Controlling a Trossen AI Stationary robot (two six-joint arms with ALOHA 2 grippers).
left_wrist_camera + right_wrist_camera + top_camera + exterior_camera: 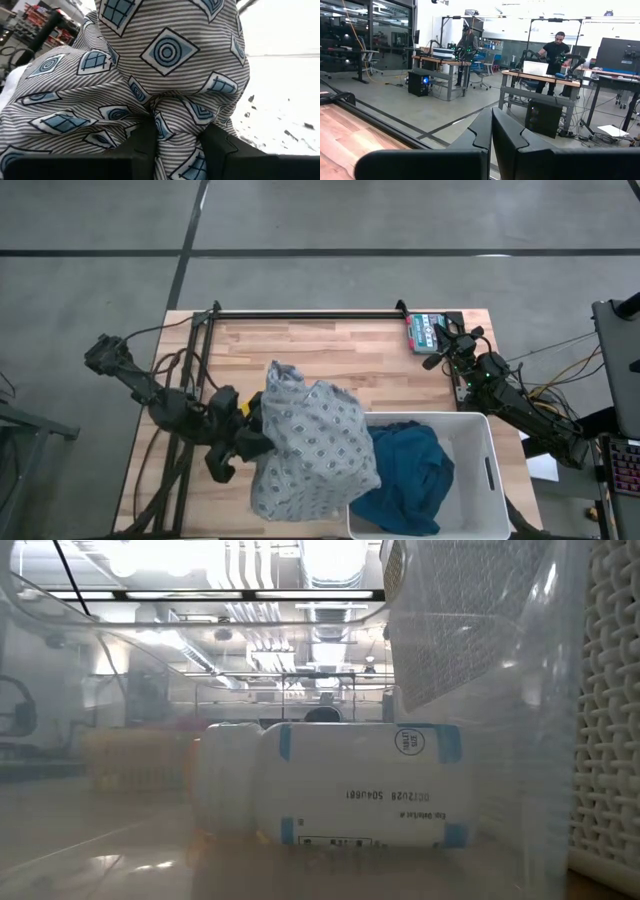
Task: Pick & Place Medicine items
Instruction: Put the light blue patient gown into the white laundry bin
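Left hand [177, 145] pinched narrow on a fold of grey patterned cloth [310, 445] beside the white bin [480, 442]; right hand [443, 343] closed, empty, next to teal carton [424, 332] at surface's far-right corner.

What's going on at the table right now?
The left gripper is shut on the grey patterned cloth, which is bunched up beside the white bin. A blue cloth lies in that bin. The right gripper is shut and waits at the table's far right corner, near a small carton.
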